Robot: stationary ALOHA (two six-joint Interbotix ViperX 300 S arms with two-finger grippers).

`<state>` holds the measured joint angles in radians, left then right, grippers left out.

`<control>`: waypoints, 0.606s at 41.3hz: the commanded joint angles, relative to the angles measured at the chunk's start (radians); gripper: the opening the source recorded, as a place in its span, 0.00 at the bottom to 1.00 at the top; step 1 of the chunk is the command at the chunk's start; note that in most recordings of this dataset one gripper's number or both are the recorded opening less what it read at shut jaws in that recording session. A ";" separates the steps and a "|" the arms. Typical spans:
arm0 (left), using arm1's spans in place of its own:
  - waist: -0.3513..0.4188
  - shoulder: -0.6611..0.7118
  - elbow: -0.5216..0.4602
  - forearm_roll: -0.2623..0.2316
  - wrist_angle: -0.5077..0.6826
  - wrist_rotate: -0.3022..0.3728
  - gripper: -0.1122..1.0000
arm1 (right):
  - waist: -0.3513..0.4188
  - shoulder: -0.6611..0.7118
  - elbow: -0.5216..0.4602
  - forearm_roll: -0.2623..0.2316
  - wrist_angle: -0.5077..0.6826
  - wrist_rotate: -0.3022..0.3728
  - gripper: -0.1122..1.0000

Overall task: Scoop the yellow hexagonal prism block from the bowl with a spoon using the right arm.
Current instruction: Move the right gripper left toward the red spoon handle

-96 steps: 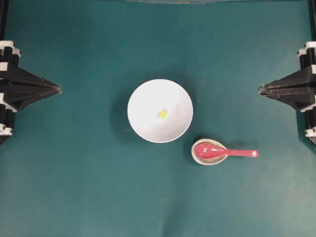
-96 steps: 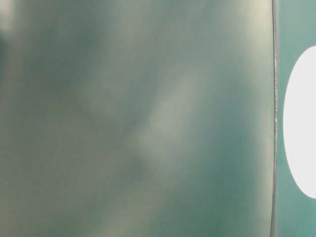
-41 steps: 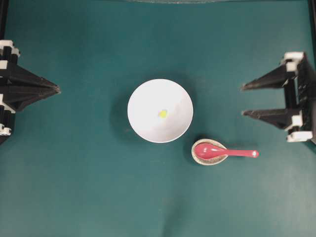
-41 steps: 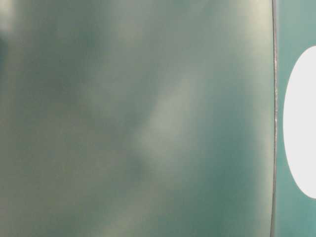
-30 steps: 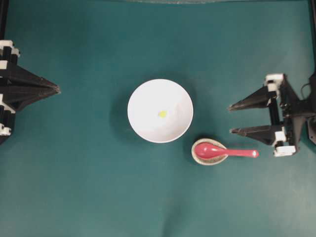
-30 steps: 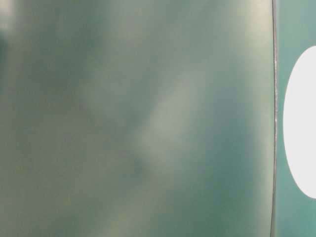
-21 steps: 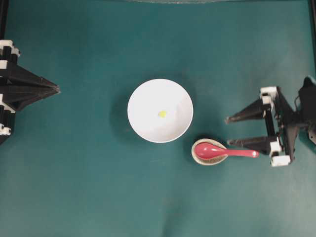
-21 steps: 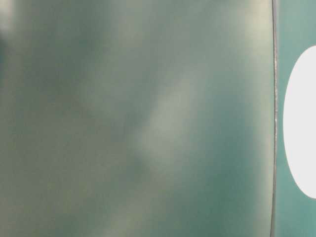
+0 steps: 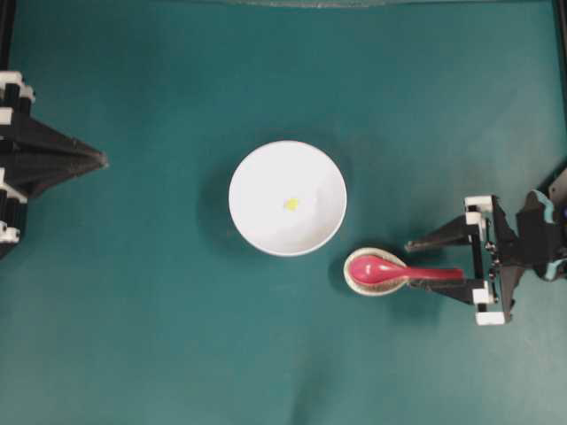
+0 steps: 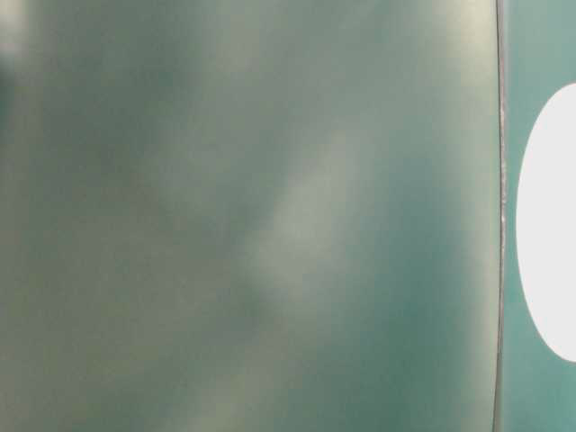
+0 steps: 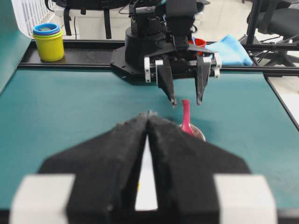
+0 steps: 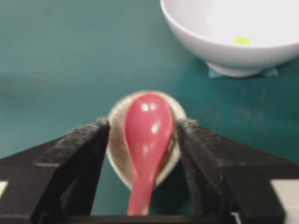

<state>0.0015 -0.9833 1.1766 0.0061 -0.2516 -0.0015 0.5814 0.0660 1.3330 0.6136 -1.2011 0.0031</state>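
Observation:
The white bowl (image 9: 266, 177) stands mid-table with the tiny yellow hexagonal prism block (image 9: 291, 204) inside it; the right wrist view also shows the bowl (image 12: 224, 51) and block (image 12: 242, 40). The pink-red spoon (image 9: 379, 269) lies with its scoop on a speckled rest (image 9: 359, 285), handle pointing right. My right gripper (image 9: 413, 266) is open, one finger on each side of the spoon's handle. In the right wrist view the spoon (image 12: 147, 135) runs between the spread fingers (image 12: 84, 154), untouched. My left gripper (image 9: 103, 160) is shut and empty at the left edge.
The speckled rest (image 12: 117, 144) cradles the scoop just right of the bowl's near side. Beyond the far table edge are a yellow-and-blue cup stack (image 11: 48, 41) and a blue cloth (image 11: 231, 49). The table-level view is a blur with a white oval (image 10: 549, 225).
My right gripper opened, then travelled from the right edge down and inward until its fingers straddle the spoon's handle. The left arm, bowl, block and spoon have not moved.

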 commanded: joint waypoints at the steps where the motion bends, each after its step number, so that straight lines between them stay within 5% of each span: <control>1: -0.002 0.012 -0.025 0.003 -0.014 -0.002 0.18 | 0.031 0.057 -0.020 0.043 -0.043 -0.002 0.66; 7: -0.002 0.017 -0.025 0.003 -0.018 -0.005 0.18 | 0.074 0.132 -0.034 0.092 -0.061 0.014 0.66; 25: -0.002 0.012 -0.026 0.003 -0.025 -0.005 0.18 | 0.118 0.166 -0.034 0.135 -0.063 0.046 0.65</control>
<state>0.0015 -0.9756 1.1766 0.0077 -0.2654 -0.0046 0.6934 0.2439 1.3008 0.7409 -1.2563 0.0476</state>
